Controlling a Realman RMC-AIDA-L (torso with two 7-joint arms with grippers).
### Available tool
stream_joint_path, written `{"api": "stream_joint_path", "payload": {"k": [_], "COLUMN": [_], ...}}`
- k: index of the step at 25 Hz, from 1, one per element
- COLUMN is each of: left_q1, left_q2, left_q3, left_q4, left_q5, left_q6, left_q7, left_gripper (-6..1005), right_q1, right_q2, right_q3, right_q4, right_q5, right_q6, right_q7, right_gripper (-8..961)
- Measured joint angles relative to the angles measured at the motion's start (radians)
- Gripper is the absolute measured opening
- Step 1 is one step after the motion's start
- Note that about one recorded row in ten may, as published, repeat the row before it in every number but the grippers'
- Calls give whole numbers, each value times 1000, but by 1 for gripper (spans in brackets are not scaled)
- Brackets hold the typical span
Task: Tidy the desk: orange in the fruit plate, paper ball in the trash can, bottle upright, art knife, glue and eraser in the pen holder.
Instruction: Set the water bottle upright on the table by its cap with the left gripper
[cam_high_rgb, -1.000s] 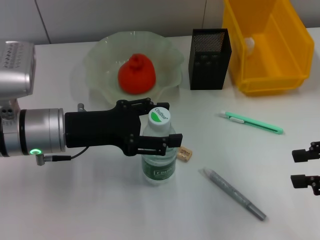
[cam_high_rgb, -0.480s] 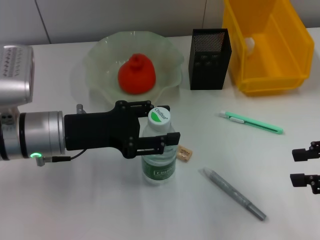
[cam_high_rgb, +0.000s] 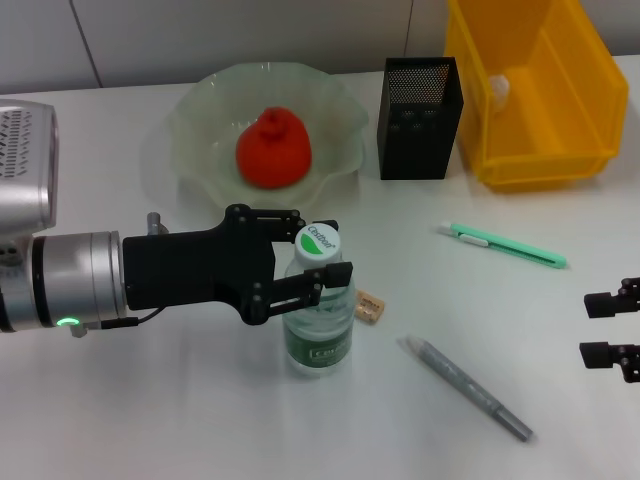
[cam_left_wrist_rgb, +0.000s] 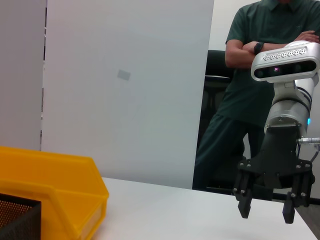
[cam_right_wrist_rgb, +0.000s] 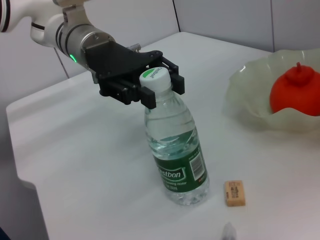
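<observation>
At table centre the bottle (cam_high_rgb: 319, 305) stands upright, the eraser (cam_high_rgb: 370, 306) just beside it at three o'clock. From nine o'clock the left gripper (cam_high_rgb: 315, 256) reaches in level, fingers spread either side of the neck below the cap. Right gripper (cam_high_rgb: 612, 331) idles open at the three o'clock edge.

Bright, even light — soft shadows

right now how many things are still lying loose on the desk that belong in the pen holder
3: the eraser beside the bottle, the green art knife in front of the yellow bin, and the grey glue pen nearest the robot. The pen holder's inside isn't visible.
</observation>
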Motion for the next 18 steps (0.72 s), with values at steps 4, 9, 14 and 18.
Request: {"api": "stream_joint_path", "payload": {"k": [4, 9, 14, 18], "left_q1": [2, -2, -11, -22], "left_q2": [0, 5, 8, 13], "left_q3": [1, 0, -3, -5], "left_q4": [0, 19, 107, 170], "left_q5": [-11, -50, -57, -57], "left_q6": [-1, -2, -52, -123], "left_q7": [7, -15, -76, -130], "left_gripper": [448, 441, 442, 442], "right_q1": [1, 3, 7, 13], "right_q2": [0, 1, 1, 2], "right_q3": [0, -2, -9, -9], "right_q4": [0, 0, 1, 2], "right_q5": [0, 0, 2, 5], "right_q6": [1, 0, 1, -1], "right_q7": [0, 0, 0, 0], "right_gripper": [593, 593, 594, 594]}}
